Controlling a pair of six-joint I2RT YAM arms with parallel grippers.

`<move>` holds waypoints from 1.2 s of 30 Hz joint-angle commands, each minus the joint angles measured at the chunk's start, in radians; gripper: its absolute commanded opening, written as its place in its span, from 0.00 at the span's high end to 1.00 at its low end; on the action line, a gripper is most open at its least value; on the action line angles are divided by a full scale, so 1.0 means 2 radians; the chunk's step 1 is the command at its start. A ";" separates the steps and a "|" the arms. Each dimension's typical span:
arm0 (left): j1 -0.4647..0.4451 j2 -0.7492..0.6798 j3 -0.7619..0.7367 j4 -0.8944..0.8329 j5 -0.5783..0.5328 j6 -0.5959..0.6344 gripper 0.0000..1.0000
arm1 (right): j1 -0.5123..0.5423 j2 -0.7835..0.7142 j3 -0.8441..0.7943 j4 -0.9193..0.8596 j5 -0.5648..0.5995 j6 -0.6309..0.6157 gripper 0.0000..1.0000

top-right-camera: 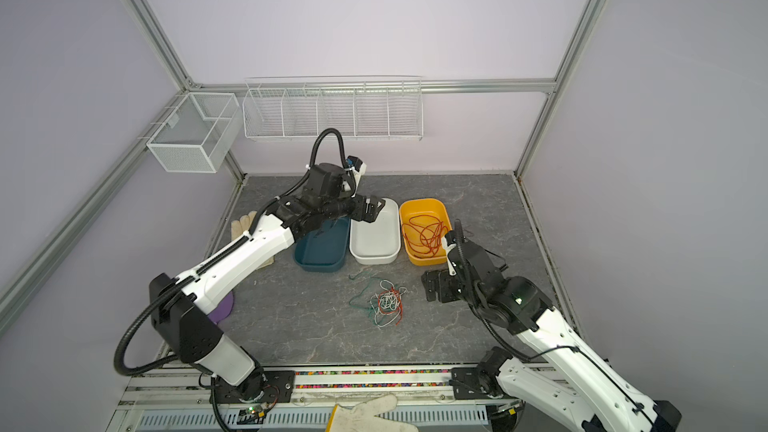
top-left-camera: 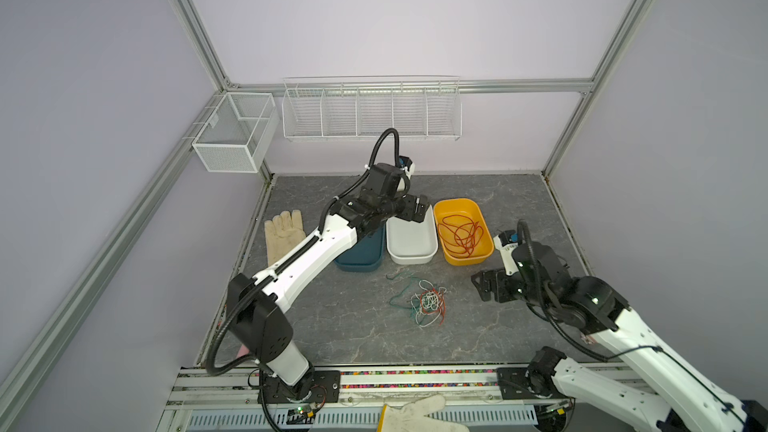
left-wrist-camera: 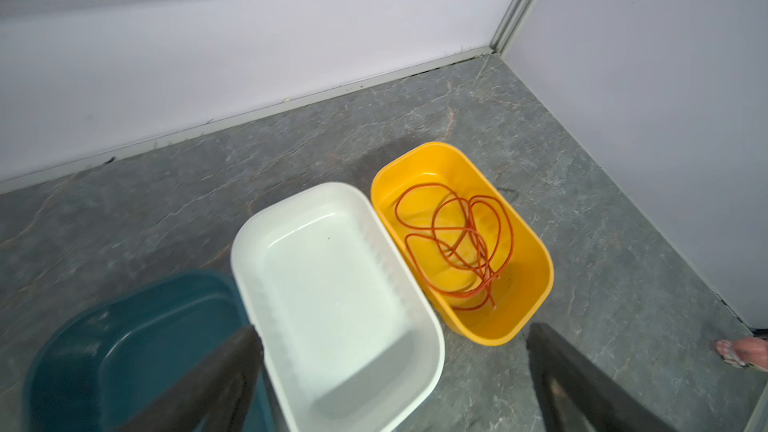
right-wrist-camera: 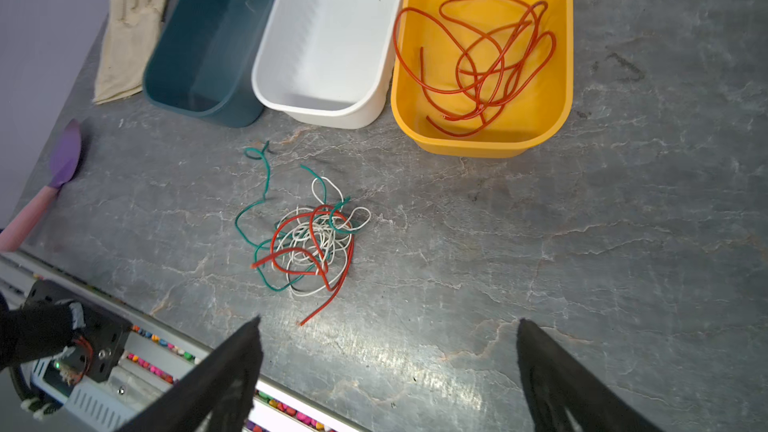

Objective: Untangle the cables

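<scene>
On the grey table (top-left-camera: 332, 326), a blue bin (top-left-camera: 361, 258), a white bin (top-left-camera: 411, 259) and a yellow bin (top-left-camera: 467, 261) stand in a row mid-frame in both top views. The yellow bin holds one loose red cable (top-left-camera: 461, 234), already free. The other cables (top-left-camera: 428, 303), green, white and red, lie knotted in a small heap on the bare table just below the bins. The left gripper (top-left-camera: 417, 211) hangs spread and empty over the upper end of the white bin, well apart from the heap. The right gripper (top-left-camera: 482, 286), also spread and empty, sits near the heap, to its right. The wires are likely light, limp yet springy, and slick, so a pull may drag the whole knot unless it is pinned. The best holds look like the green tail (right-wrist-camera: 267, 176) trailing toward the blue bin and the red end (right-wrist-camera: 322, 307) poking out toward the right gripper. How the strands cross inside the knot is too fine to tell.
</scene>
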 commanded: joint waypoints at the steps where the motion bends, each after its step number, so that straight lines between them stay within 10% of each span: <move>1: 0.001 -0.066 -0.050 -0.028 -0.067 -0.025 0.01 | -0.040 0.062 0.029 0.051 -0.018 0.022 0.11; 15: 0.012 -0.241 -0.257 0.050 -0.224 -0.009 0.01 | -0.162 0.299 0.083 0.145 -0.062 0.036 0.26; 36: 0.012 -0.268 -0.276 0.061 -0.289 0.022 0.00 | -0.185 0.483 0.202 0.164 0.008 0.005 0.90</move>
